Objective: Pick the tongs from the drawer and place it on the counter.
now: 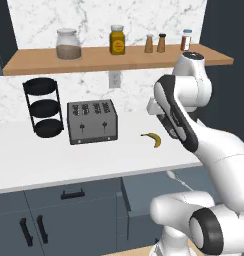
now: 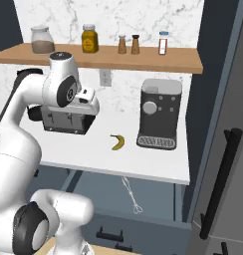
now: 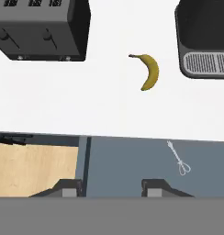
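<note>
Currently: tongs [image 3: 179,157] lie flat on the floor of the open drawer [image 3: 132,160], toward its right side, handles nearest the front; banana [image 3: 149,71] sits on the counter [image 3: 86,101] above. Gripper [image 3: 110,187] hangs high over the drawer, jaws apart and empty. Advised: shift right, descend straight, turn jaws across the thin shaft, close mid-length.
</note>
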Robot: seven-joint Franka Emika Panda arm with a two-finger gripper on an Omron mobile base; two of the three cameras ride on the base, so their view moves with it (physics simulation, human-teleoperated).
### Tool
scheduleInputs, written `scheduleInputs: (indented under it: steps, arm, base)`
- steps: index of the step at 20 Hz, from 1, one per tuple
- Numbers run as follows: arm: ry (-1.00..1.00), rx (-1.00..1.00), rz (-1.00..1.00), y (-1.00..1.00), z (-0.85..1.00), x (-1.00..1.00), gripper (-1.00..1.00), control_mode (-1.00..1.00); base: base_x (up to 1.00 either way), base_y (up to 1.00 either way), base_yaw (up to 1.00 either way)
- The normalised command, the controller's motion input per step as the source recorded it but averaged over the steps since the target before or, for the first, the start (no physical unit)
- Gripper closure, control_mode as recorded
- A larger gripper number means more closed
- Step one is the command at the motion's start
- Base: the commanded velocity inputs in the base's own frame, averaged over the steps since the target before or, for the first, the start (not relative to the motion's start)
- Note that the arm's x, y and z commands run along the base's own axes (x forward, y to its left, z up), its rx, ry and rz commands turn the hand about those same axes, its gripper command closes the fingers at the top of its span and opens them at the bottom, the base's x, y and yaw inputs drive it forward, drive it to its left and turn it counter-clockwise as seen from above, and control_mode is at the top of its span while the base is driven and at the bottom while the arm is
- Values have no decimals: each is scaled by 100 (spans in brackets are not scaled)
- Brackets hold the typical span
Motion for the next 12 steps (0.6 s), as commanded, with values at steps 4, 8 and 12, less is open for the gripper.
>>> scheduleInputs:
  steps: [4, 8, 12]
  arm:
    - [0, 0, 0, 0, 0, -42, -100, -100]
    - [-7, -4, 0, 1, 0, -100, -100, -100]
    - [0, 0, 0, 0, 0, 0, -100, 100]
  base:
    - [0, 0, 0]
    - [0, 0, 0]
    - [-63, 79, -5]
